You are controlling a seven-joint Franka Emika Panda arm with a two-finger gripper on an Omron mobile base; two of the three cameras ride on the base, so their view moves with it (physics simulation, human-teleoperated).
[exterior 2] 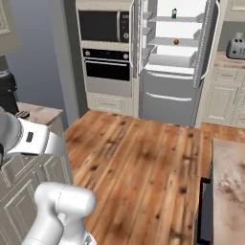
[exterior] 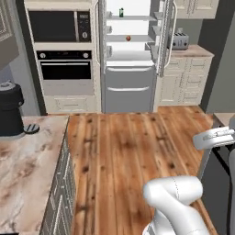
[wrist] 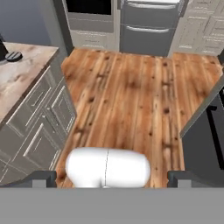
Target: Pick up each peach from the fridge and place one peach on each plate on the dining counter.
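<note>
Left base view: fridge (exterior: 130,55) stands open at the far wall, a peach (exterior: 128,38) alone on a middle shelf, a green bottle (exterior: 121,12) on the shelf above; oven (exterior: 65,64) just left of the fridge; marble counter (exterior: 25,160) at lower left.
Right base view: peach (exterior 2: 176,42) on the same shelf; toaster (exterior 2: 236,48) on the counter right of the fridge.
Hand view: finger tips (wrist: 43,179) set wide apart, nothing between them; wood floor (wrist: 131,92) ahead.
</note>
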